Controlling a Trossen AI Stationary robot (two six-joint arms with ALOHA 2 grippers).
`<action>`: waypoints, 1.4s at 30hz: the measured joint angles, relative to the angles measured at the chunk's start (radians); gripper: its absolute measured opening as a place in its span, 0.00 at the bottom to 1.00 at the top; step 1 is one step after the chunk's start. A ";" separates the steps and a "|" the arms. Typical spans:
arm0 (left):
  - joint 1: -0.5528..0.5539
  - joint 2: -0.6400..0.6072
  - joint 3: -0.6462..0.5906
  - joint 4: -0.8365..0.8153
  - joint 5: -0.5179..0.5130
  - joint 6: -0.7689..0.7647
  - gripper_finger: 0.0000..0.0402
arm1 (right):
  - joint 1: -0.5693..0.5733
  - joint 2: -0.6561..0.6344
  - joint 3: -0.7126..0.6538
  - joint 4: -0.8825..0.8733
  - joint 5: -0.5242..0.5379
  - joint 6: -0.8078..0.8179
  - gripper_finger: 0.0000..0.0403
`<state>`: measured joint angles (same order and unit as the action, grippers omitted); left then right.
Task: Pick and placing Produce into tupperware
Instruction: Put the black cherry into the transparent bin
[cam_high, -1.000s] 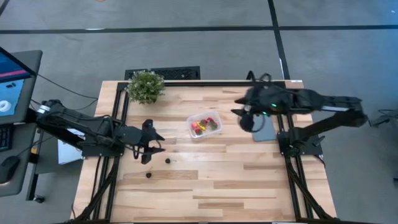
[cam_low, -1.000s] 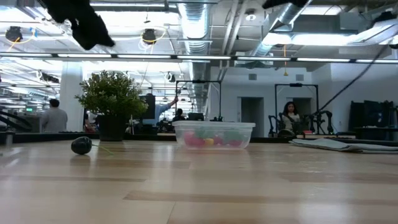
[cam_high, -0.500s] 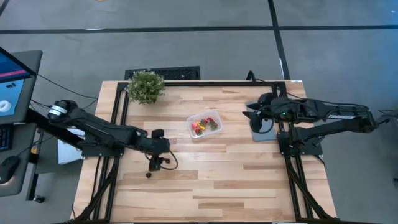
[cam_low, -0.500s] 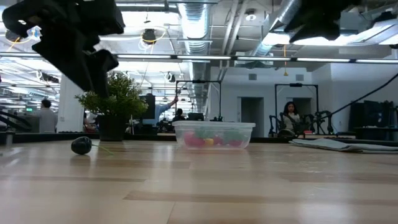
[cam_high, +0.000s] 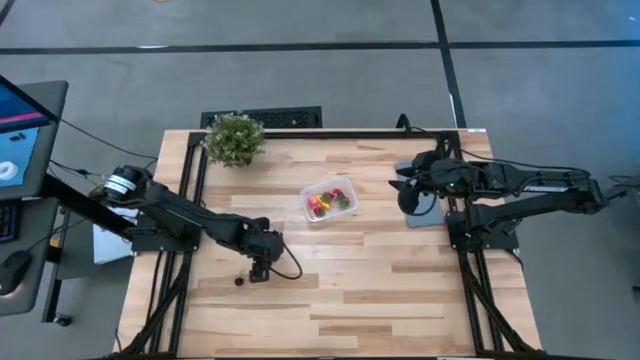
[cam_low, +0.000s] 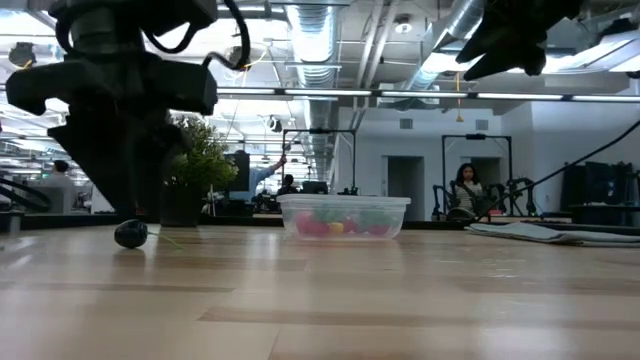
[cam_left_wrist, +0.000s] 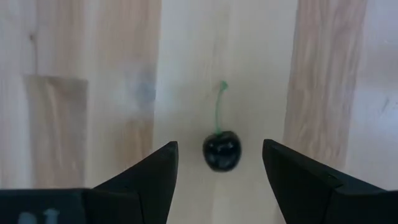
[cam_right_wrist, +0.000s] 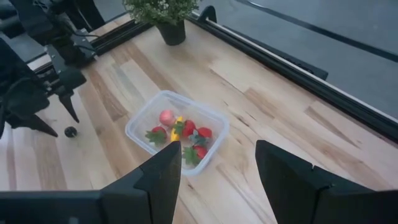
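Cherry (cam_left_wrist: 221, 150) lies on the tabletop (cam_high: 400, 280) squarely between the left claw's (cam_left_wrist: 221, 163) spread fingers, stem pointing straight ahead. The right claw (cam_right_wrist: 217, 163), also spread, hovers far off beyond the tupperware (cam_high: 329, 200).

We see a potted plant (cam_high: 235, 138) near the table's (cam_high: 380, 290) far left corner, a grey cloth (cam_high: 428, 213) at the right edge, and a monitor (cam_high: 22, 135) off to the left. Across the room behind, a seated person (cam_low: 465, 190) and another person (cam_low: 60, 183) show.
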<state>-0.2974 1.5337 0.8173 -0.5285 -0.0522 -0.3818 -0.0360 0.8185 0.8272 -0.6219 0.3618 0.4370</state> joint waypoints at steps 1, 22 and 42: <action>0.000 0.006 0.000 0.000 0.012 -0.011 0.56 | 0.000 0.000 0.000 0.000 0.000 0.000 0.57; 0.003 0.045 -0.002 -0.018 0.012 -0.103 0.56 | 0.000 0.000 0.002 0.027 0.003 -0.002 0.57; 0.006 0.127 0.002 0.014 0.006 -0.117 0.42 | 0.000 0.000 0.002 0.025 0.003 -0.002 0.57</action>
<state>-0.2913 1.6610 0.8188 -0.5144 -0.0462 -0.4992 -0.0360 0.8188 0.8291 -0.5972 0.3653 0.4349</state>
